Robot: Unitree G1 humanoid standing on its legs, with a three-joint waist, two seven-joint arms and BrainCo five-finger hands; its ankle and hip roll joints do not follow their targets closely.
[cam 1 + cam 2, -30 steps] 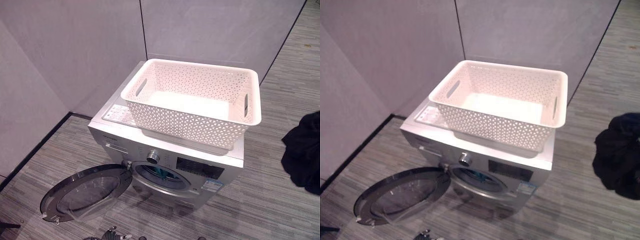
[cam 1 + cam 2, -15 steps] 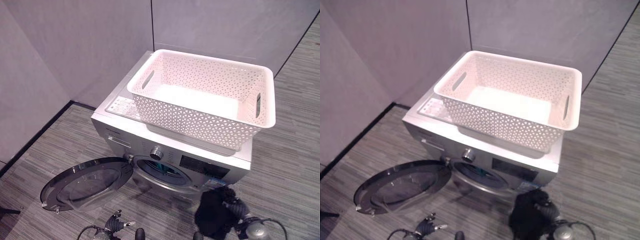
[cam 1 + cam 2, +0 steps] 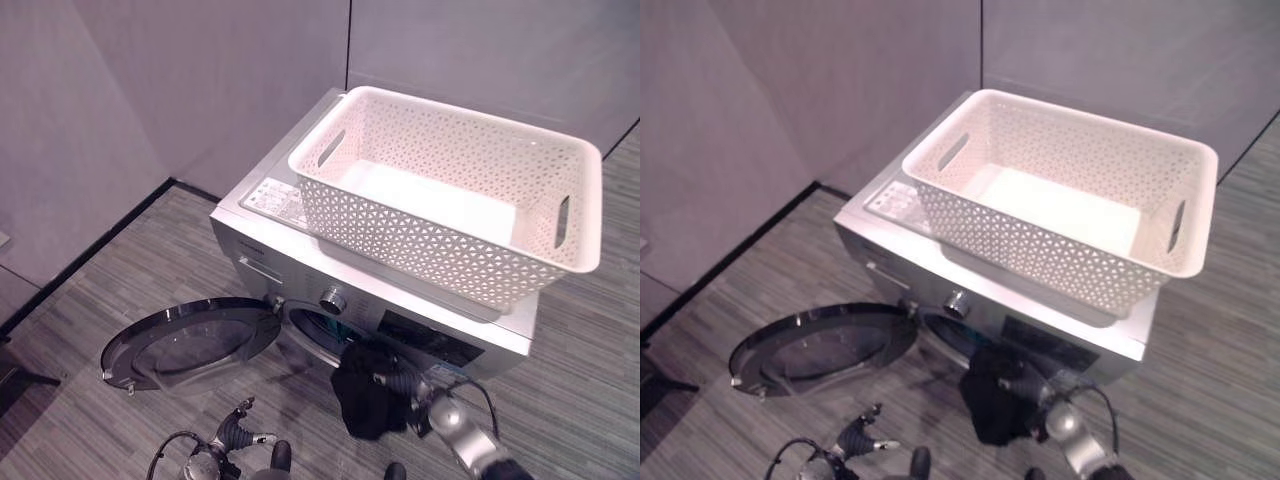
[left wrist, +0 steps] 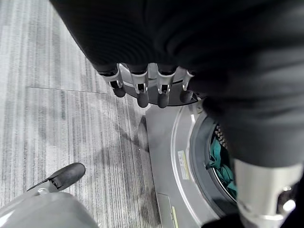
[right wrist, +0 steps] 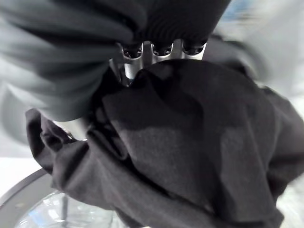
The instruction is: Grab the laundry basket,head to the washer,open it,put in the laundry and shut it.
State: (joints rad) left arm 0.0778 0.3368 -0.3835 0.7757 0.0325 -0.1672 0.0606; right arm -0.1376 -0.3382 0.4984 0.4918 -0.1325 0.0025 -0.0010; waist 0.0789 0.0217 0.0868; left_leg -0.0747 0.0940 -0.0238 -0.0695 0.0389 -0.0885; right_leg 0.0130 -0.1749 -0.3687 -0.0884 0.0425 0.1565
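Grey striped floor (image 3: pixel 110 270) in a corner of plain grey walls. I see the washer (image 3: pixel 300 250) with its round door (image 3: pixel 190 343) swung fully open to the left. The white basket (image 3: pixel 450 190) sits on the washer's top. My right hand (image 3: pixel 1025 390) is clenched on a black garment (image 3: pixel 362 400), held just before the drum opening. Teal cloth (image 4: pixel 219 154) lies inside the drum. My left hand (image 4: pixel 147 88) hangs low, its fingers relaxed, grasping nothing.
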